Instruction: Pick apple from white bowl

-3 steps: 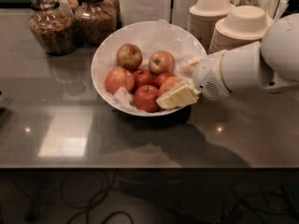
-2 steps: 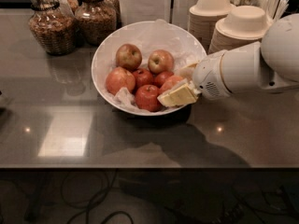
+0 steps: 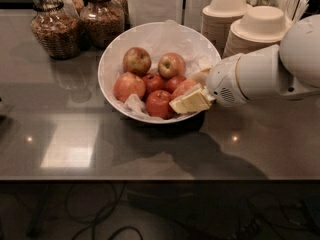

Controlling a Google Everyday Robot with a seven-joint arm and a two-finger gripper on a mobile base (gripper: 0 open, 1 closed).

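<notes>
White bowl point(image 3: 111, 59): centre-back of dark glossy countertop point(image 3: 75, 134), upright, lined with crumpled white paper point(image 3: 134, 104). Holds a pile of red apples, roughly seven.

Apples: two yellowish-red ones at the back, back-left apple point(image 3: 136, 60) and back-right apple point(image 3: 171, 65). Large left apple point(image 3: 129, 85) against the left wall. Front apple point(image 3: 160, 104) lowest in view, near the front rim. Right apple point(image 3: 183, 88) on the right side of the pile, partly hidden.

Gripper point(image 3: 191, 100): cream-yellow, reaching in over the bowl's right front rim, tip down among the fruit. Right apple touching or just above the tip. Front apple just left of the tip, close, contact unclear. Back pair and left apple well apart from it. Closed; empty or pinching something: cannot tell, apples and the wrist in the way. No apple seen lifted clear of the pile.

White arm point(image 3: 265, 71): entering from the right edge, roughly level, wrist just outside the bowl's right rim, shadow on the countertop below.

Behind left: two glass jars point(image 3: 52, 31) with brown contents. Behind right: two stacks of beige disposable bowls point(image 3: 227, 14), apart from the white bowl, the nearer stack partly behind the arm.
</notes>
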